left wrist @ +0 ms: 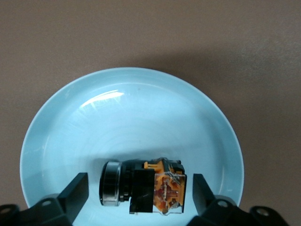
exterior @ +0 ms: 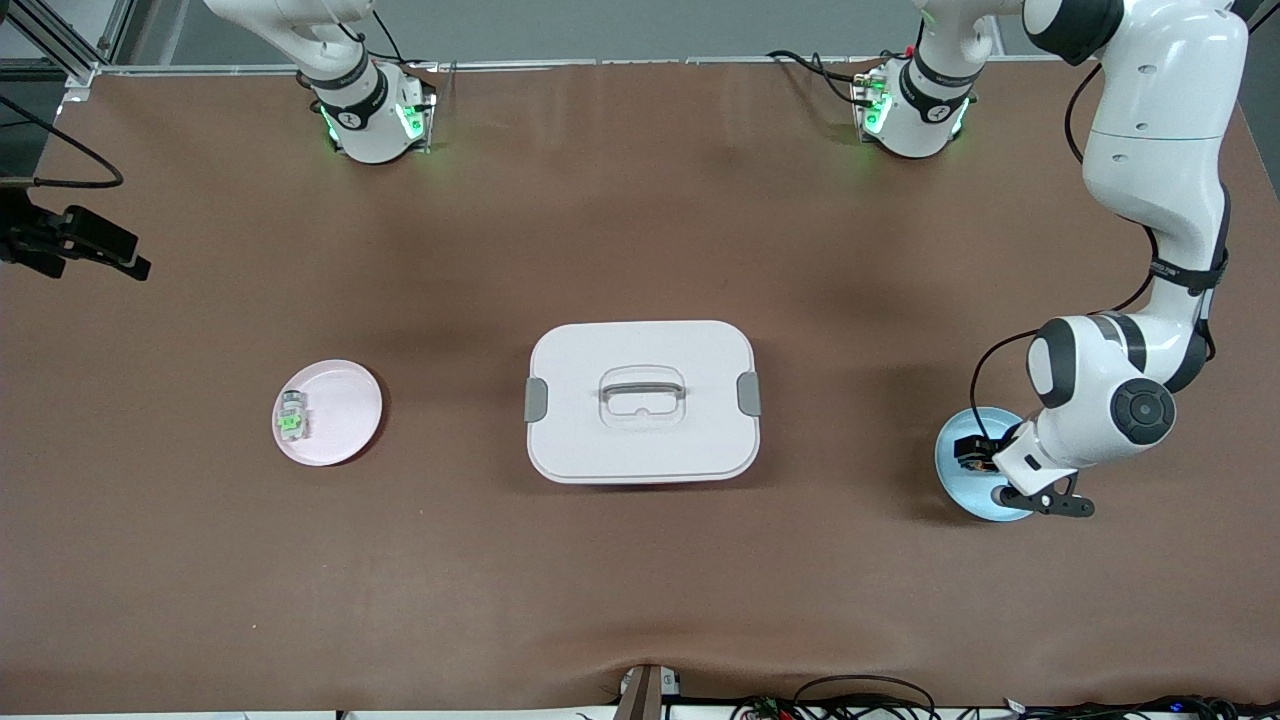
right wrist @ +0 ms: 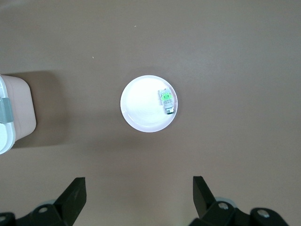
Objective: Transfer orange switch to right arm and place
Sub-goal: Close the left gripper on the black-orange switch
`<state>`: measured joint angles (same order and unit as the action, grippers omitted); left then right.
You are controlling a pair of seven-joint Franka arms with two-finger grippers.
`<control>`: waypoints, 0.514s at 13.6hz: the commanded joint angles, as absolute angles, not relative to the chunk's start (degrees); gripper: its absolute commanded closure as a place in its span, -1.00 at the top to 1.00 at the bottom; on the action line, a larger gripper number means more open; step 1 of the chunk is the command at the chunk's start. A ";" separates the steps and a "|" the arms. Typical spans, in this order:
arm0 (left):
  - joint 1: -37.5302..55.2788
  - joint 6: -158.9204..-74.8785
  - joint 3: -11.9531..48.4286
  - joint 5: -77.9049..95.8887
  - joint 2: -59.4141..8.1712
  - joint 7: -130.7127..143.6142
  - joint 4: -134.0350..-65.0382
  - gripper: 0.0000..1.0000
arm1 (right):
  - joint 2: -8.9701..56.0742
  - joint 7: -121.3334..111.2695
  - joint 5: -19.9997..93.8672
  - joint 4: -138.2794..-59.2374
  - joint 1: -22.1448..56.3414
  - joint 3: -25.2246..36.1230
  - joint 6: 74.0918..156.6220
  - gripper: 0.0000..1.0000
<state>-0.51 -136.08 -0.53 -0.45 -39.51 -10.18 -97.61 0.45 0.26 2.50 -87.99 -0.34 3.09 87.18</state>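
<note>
Across the brown table [exterior: 640, 600] I count two arms, one lidded box, two plates and two switches.

Largest are my two arms. My left arm [exterior: 1150, 200] comes from its base at the table's top edge and bends down over the blue plate, near the edge at its own end of the table. My right arm [exterior: 350, 90] waits, raised high above the pink plate; only its base, lower links and gripper fingers show in the front view.

Next comes the single white box [exterior: 640, 445], at the middle of the table, with one clear handle [exterior: 641, 390] on its lid and two grey clips [exterior: 536, 400], one at each short end.

Then the two plates. One blue plate [left wrist: 127, 113] lies toward my left arm's end, one pink plate [exterior: 345, 415] toward my right arm's end, and the box sits between them.

My left gripper [left wrist: 140, 190] is down at the blue plate, its fingers [left wrist: 75, 190] spread on either side of the orange switch [left wrist: 150, 190] with a gap at each side, gripping nothing. The switch lies on its side in the plate. My right gripper [right wrist: 140, 195] hangs released, fingers wide apart.

Smallest are the switches: the orange one, and one green switch [exterior: 291, 417] lying on the pink plate by its rim.
</note>
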 commanded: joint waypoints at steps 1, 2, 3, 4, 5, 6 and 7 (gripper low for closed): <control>-0.35 -136.76 -0.62 0.18 -39.90 -11.34 -97.65 0.47 | -0.53 -0.44 2.37 -88.51 -0.53 3.08 87.36 1.00; -0.35 -136.76 -0.62 0.18 -40.08 -11.34 -97.73 0.39 | -0.53 -0.44 2.37 -88.51 -0.53 3.08 87.36 1.00; -0.44 -136.41 -0.62 0.09 -39.82 -11.51 -98.08 0.36 | -0.53 -0.44 2.37 -88.51 -0.53 3.08 87.36 1.00; -0.44 -136.06 -0.62 0.09 -39.55 -11.51 -98.43 0.17 | -0.53 -0.44 2.37 -88.51 -0.53 3.08 87.36 1.00; -0.27 -135.36 -0.62 0.17 -39.29 -11.60 -98.52 -0.15 | -0.53 -0.44 2.37 -88.59 -0.53 3.08 87.36 1.00; -0.35 -134.05 -0.62 0.09 -38.77 -11.60 -98.44 -0.57 | -0.53 -0.44 2.37 -88.59 -0.53 3.08 87.36 1.00; -0.26 -133.08 -0.44 0.17 -37.89 -11.60 -98.44 -0.95 | -0.53 -0.44 2.37 -88.59 -0.53 3.08 87.36 1.00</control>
